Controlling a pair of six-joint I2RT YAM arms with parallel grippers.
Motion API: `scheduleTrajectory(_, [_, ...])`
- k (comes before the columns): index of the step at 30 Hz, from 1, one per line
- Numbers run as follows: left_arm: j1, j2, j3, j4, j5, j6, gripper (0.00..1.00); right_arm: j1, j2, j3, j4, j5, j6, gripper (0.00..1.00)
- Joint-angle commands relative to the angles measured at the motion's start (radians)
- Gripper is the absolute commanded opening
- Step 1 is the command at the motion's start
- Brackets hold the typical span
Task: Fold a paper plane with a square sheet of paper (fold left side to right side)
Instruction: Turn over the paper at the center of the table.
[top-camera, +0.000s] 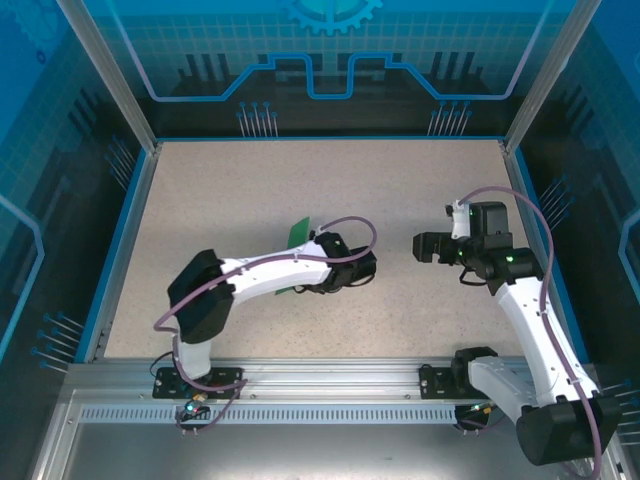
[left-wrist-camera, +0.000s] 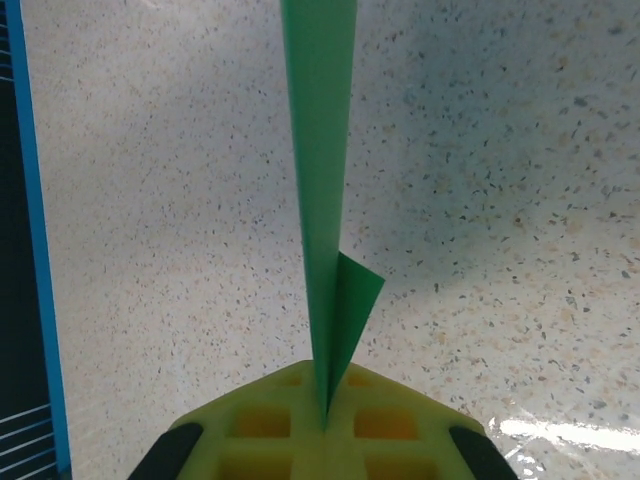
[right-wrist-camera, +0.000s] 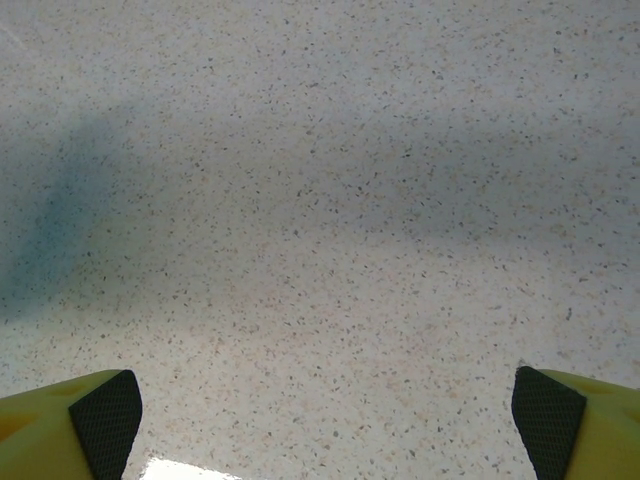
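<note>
The square sheet of paper stands folded into a narrow bright green paper plane (left-wrist-camera: 322, 150), seen edge-on in the left wrist view with a small flap off to its right. My left gripper (left-wrist-camera: 325, 420) is shut on its near end, the yellow jaws pressed together around the crease. From above, the green paper plane (top-camera: 298, 232) sticks out up and left of the left gripper (top-camera: 318, 246) over the table's middle. My right gripper (top-camera: 420, 247) hovers a short way to the right, facing left. In its wrist view the right gripper (right-wrist-camera: 328, 425) is open, with bare tabletop between its fingertips (right-wrist-camera: 105, 420).
The speckled beige table (top-camera: 250, 190) is bounded by a blue rim and metal frame posts (top-camera: 110, 75). A metal rail (top-camera: 330, 380) carrying both arm bases runs along the near edge. A blue table edge (left-wrist-camera: 35, 250) lies at the left of the left wrist view.
</note>
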Motion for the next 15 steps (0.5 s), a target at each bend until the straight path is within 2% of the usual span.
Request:
scheduleTrajectory(1, [-0.004, 0.056, 0.049, -0.012, 0.053, 0.004, 0.03, -0.024, -0.021, -0.014, -0.031, 0.000, -0.015, 0.99])
scheduleTrajectory(11, [0.026, 0.203, 0.109, 0.197, 0.381, 0.115, 0.05, -0.030, -0.018, -0.033, -0.032, -0.040, -0.025, 0.99])
scheduleTrajectory(15, [0.041, 0.224, 0.109, 0.255, 0.465, 0.129, 0.11, -0.031, -0.009, -0.048, -0.026, -0.054, -0.027, 0.99])
